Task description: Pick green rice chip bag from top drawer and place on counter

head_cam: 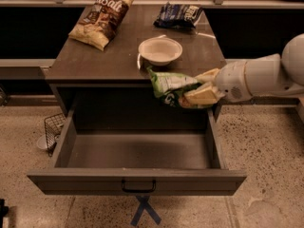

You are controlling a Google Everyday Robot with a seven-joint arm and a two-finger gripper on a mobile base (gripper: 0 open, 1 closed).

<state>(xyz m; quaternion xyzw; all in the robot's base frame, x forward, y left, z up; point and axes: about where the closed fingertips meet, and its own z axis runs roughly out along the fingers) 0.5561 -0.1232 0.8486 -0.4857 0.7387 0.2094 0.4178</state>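
Brown chip bag (100, 18) sits at 11 o'clock on the counter (90, 63), with open surface below it. The bowl (160, 50) is near the front edge. The green rice chip bag (167, 85) hangs at that edge above the pulled-out top drawer (137, 180), pinched in the gripper (194, 87) coming in from 3 o'clock.

Claw (194, 87) mid-air, tight on green rice chip bag (166, 83)
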